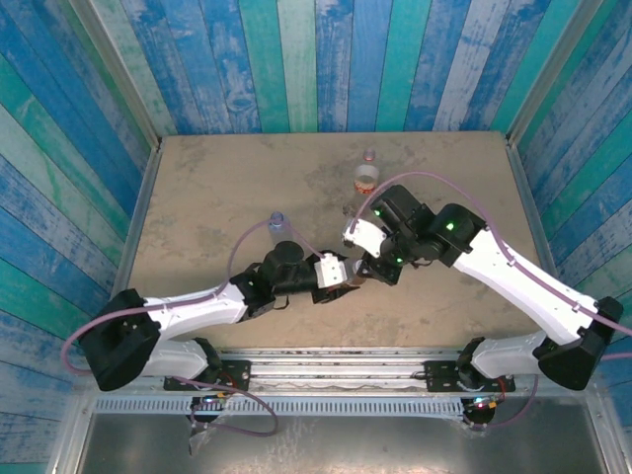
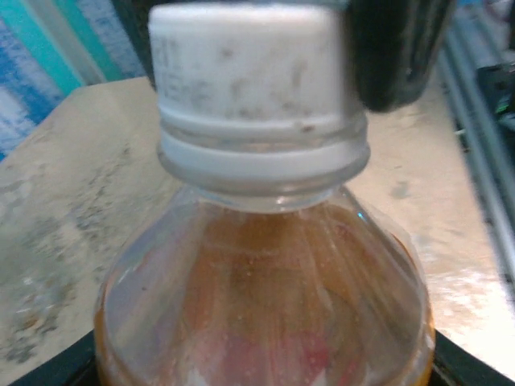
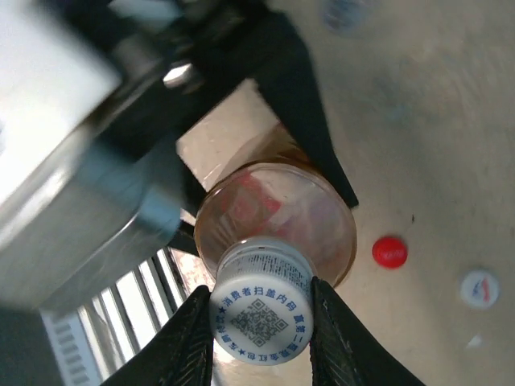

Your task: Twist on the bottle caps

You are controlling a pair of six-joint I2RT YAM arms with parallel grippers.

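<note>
As white cap (image 3: pixel 259 318) tops amber bottle (image 3: pixel 278 213), right claw (image 3: pixel 261 336) flanks it (touching).

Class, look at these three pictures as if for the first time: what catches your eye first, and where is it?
At the near middle of the table, the left hand grips an amber bottle while the right hand pinches the white cap on its neck. A bright red cap lies loose on the table beside the bottle.
</note>
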